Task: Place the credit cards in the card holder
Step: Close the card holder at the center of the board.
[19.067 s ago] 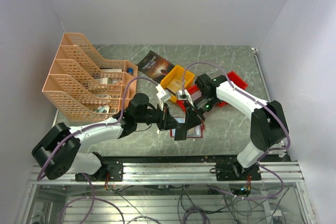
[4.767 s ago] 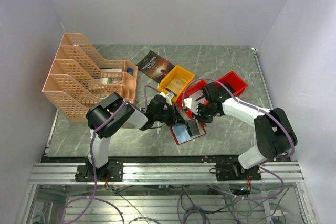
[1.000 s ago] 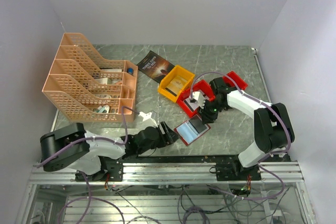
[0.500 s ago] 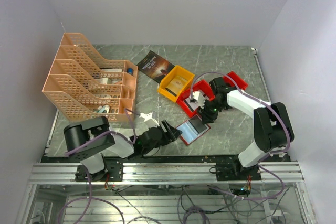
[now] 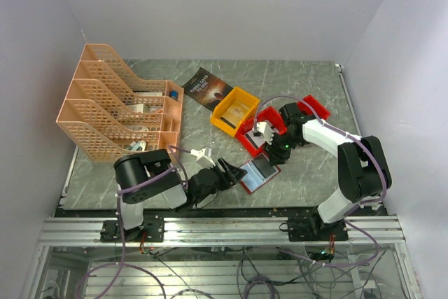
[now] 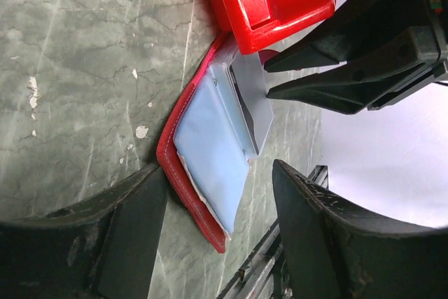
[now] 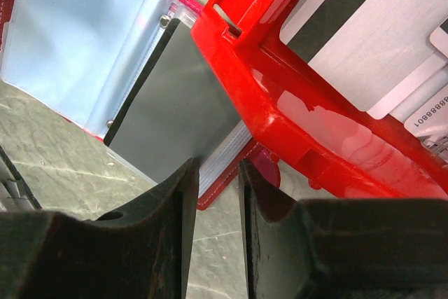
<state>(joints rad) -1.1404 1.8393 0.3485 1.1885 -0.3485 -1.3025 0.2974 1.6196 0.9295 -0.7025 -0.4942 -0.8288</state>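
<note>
The card holder (image 5: 257, 172) lies open on the table, dark red with pale clear pockets (image 6: 210, 148). A dark card (image 7: 175, 99) rests on its right half. More credit cards (image 7: 371, 43), white and grey, lie in the red bin (image 7: 280, 113) beside it. My left gripper (image 6: 220, 169) is low at the holder's near left corner, open, with that corner between its fingers. My right gripper (image 7: 215, 169) hangs over the holder's right edge next to the bin. Its jaws stand a narrow gap apart with nothing between them.
A second red bin (image 5: 313, 108) and a yellow bin (image 5: 236, 111) stand behind the holder. A dark-covered book (image 5: 206, 87) lies further back. An orange mesh file rack (image 5: 119, 113) fills the left side. The table's front rail (image 5: 224, 209) runs just below the holder.
My left gripper has come down and turned at the card holder's left corner, and its jaws have opened. The right gripper has come down and moved right, and the holder has turned.
</note>
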